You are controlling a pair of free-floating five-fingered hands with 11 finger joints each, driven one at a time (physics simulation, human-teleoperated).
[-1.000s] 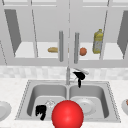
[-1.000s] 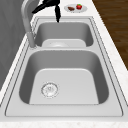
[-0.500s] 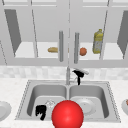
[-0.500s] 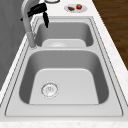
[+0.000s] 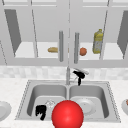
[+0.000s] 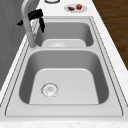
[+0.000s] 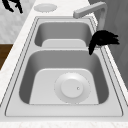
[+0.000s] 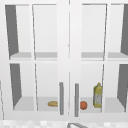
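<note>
Beside the curved metal faucet [image 5: 68, 75], right hand [image 5: 79, 74] hangs.

Bottle [image 8: 97, 95]; tomato [image 8: 83, 105]; bread roll [image 8: 52, 103]

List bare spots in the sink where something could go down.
Left basin floor is bare apart from its drain. Right basin is partly taken by a white plate; a bare strip remains beside it. Crowded at the faucet, where the right hand hangs. The left hand is in the air in front of the counter.
</note>
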